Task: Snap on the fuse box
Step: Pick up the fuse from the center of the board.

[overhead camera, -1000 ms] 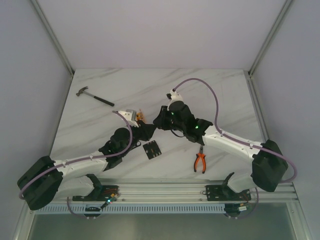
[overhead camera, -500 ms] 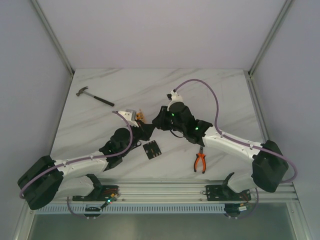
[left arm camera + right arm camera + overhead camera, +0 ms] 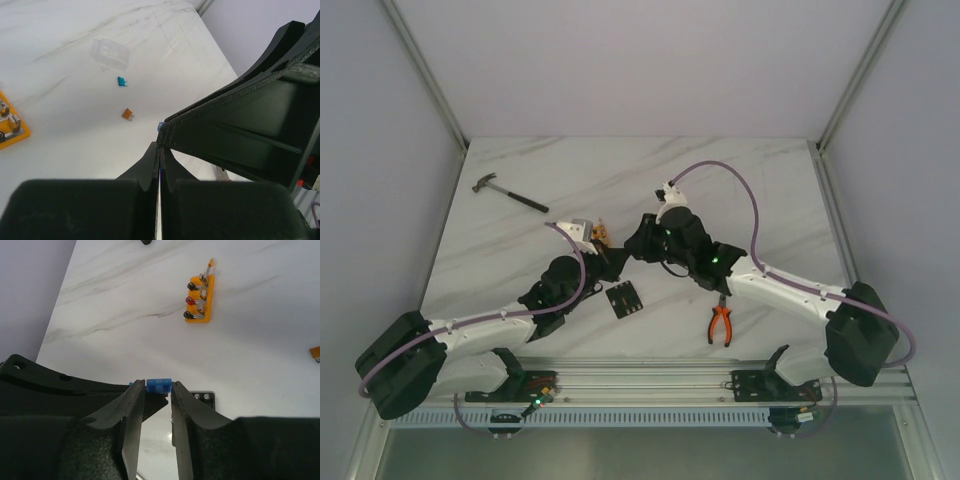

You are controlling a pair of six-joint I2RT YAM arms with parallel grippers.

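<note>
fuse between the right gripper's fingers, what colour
The fuse is blue, clearest in the right wrist view.

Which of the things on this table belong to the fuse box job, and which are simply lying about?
Job: fuse box; blue fuse in the right gripper; likely also the clear cover and loose orange fuse.
Lying about: hammer; pliers; orange block.

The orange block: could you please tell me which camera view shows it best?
The right wrist view: the orange block is whole, unobstructed, its posts clear. The left wrist view crops it at the frame edge; the top view shows only a tiny orange patch.
</note>
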